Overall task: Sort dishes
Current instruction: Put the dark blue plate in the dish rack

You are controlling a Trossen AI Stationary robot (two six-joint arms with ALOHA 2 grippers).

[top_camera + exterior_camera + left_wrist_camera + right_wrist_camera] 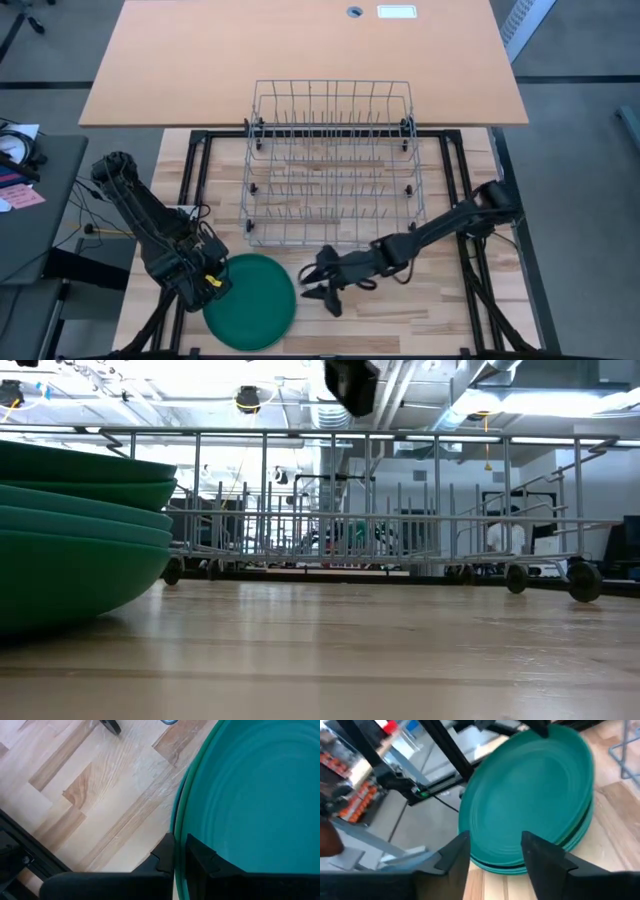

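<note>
Plates [70, 530] sit in one stack at the table's front left; you can count about five rims in the low view, dark green and teal, round, shallow, matte. Your left gripper [179, 854] is clamped together on the stack's left rim, one finger outside, one inside. To the right, beyond the stack's edge and just apart from it, your right gripper [494, 851] hangs with its fingers spread, holding nothing, the plates directly ahead of it. Behind both stands one wire rack [330, 160], thin grey rods with small wheels, on the pale wood-block table [430, 310].
</note>
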